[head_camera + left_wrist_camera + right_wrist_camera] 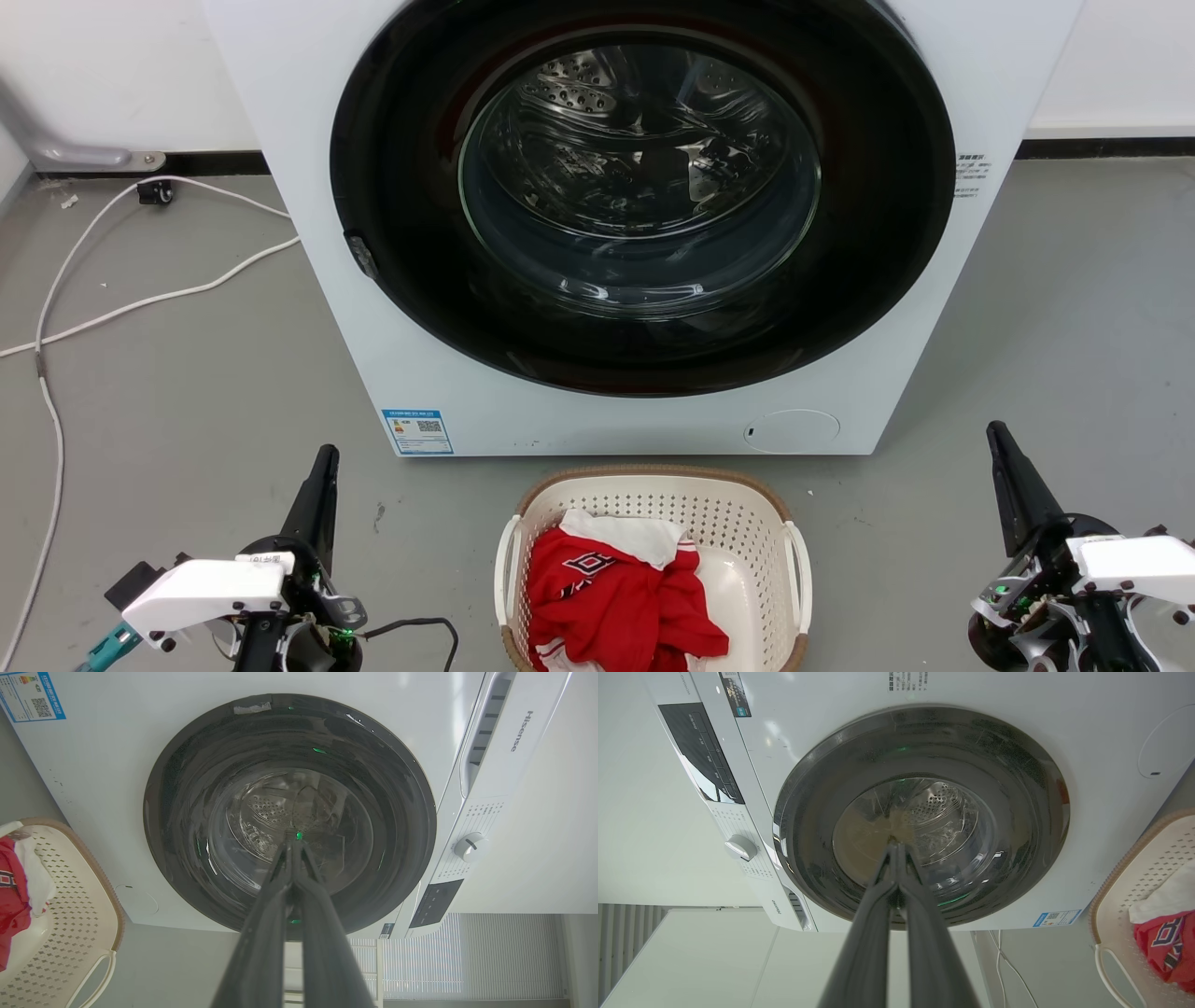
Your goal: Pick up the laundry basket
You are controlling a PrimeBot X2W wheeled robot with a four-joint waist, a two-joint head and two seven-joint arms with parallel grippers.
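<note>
The laundry basket is cream-white with perforated walls, a brown rim and white side handles. It sits on the grey floor at bottom centre, just in front of the washing machine, with red and white clothes inside. Its edge shows at the left of the left wrist view and at the right of the right wrist view. My left gripper is shut at lower left, well left of the basket; its tips meet. At lower right my right gripper is also shut, right of the basket. Both hold nothing.
The white washing machine with its round dark glass door closed stands right behind the basket. White cables trail over the floor at left. Open grey floor lies on both sides of the basket.
</note>
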